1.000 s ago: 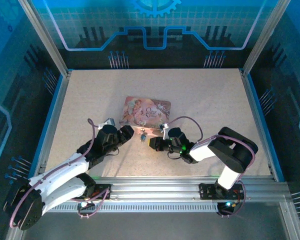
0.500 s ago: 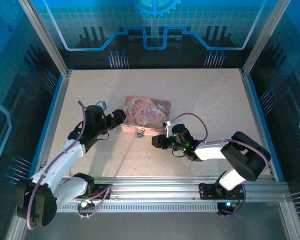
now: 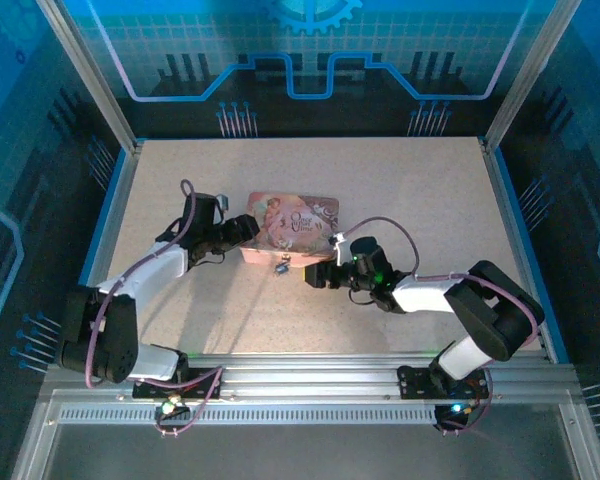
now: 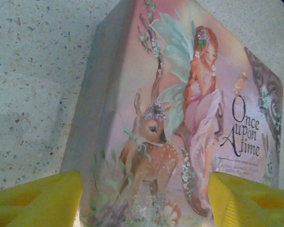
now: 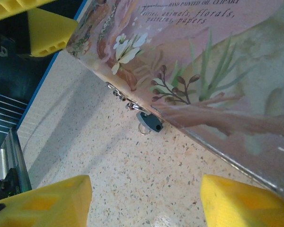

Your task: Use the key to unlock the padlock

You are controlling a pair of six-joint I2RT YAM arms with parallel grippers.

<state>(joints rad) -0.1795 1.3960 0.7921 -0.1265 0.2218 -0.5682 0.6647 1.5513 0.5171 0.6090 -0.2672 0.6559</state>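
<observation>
The tiny dark padlock [image 5: 151, 122] hangs from the silvery hasp [image 5: 130, 106] on the front wall of the pink tin [image 3: 292, 225]; it also shows from above, padlock [image 3: 280, 267]. A thin silver ring [image 5: 143, 128] lies against it; I cannot tell whether it belongs to the key. My right gripper [image 5: 144, 191] is open over bare table, a short way back from the padlock, right gripper [image 3: 316, 277]. My left gripper [image 4: 144, 201] is open with the tin's [image 4: 180, 118] left end between its yellow fingers [image 4: 38, 198]; contact is unclear.
The tin sits mid-table on the speckled tabletop [image 3: 410, 200]. Blue rails [image 3: 105, 230] and metal posts fence the sides, with the arm bases' rail [image 3: 310, 375] at the near edge. The left gripper's yellow fingers [image 5: 38, 26] show beyond the tin's far corner.
My right gripper has opened and drawn back to the right from the padlock. The left arm has moved toward the far side of the table, and its gripper now stands at the tin's left end.
</observation>
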